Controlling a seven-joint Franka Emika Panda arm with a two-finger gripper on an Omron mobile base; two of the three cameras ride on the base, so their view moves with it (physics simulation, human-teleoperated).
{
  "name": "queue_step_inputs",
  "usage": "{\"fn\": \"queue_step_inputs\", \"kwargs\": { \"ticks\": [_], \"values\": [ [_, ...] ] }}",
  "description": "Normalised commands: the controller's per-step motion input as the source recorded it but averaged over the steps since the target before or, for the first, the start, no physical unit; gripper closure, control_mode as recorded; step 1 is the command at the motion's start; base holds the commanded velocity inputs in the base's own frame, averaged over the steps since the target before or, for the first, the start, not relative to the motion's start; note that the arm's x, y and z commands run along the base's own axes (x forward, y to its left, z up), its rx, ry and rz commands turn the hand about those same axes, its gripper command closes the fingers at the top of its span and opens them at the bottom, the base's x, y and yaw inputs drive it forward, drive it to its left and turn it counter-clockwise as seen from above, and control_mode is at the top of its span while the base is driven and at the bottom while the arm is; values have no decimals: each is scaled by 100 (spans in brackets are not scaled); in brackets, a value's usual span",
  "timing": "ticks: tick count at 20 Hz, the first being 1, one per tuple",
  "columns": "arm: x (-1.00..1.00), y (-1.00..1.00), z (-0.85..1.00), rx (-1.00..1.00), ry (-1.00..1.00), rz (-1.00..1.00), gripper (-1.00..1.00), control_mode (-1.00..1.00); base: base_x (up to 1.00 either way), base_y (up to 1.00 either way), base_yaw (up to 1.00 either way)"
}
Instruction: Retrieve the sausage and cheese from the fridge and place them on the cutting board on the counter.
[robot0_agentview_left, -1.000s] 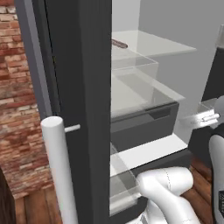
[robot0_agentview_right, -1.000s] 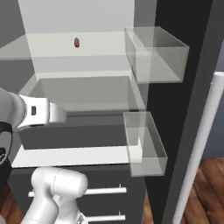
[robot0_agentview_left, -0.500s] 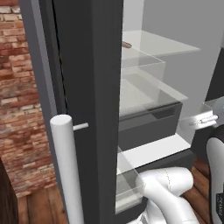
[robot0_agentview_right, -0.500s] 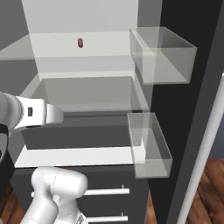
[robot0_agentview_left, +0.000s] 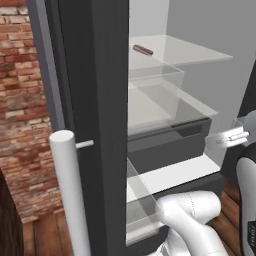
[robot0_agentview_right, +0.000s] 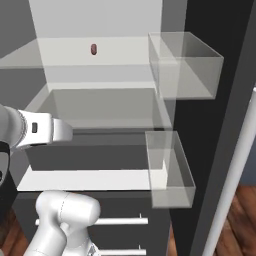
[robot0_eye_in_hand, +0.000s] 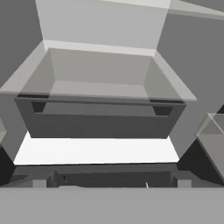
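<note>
The fridge (robot0_agentview_left: 100, 125) stands open, white inside with glass shelves. The sausage (robot0_agentview_left: 143, 49), small and reddish-brown, lies on the upper glass shelf (robot0_agentview_right: 93, 48). The cheese, the cutting board and the counter are out of view. My gripper (robot0_eye_in_hand: 111, 183) is open, its tips wide apart with nothing between them. It faces the grey drawer (robot0_eye_in_hand: 100, 122) under the lower shelf, well below the sausage. The white hand (robot0_agentview_left: 225, 138) hovers at the fridge's middle, in front of that drawer.
Clear door bins (robot0_agentview_right: 185, 65) (robot0_agentview_right: 167, 170) hang on the open right door, beside its long white bar handle (robot0_agentview_right: 235, 165). The left door's handle (robot0_agentview_left: 70, 190) stands close in front, with a brick wall (robot0_agentview_left: 25, 125) behind. A white ledge (robot0_eye_in_hand: 96, 151) lies below the drawer.
Both base views have shifted slightly, so the camera has moved a little. The sausage stays on its shelf and the gripper stays open.
</note>
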Motion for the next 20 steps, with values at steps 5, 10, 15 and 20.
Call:
{"fn": "queue_step_inputs", "kwargs": {
  "ticks": [5,10,15,20],
  "values": [
    [0,0,0,0,0,0,-100,100,100,-20,6],
    [0,0,0,0,0,0,-100,100,100,-33,6],
    [0,0,0,0,0,0,-100,100,86,-59,1],
    [38,-47,48,3,16,-1,-100,-100,0,0,0]
  ]
}}
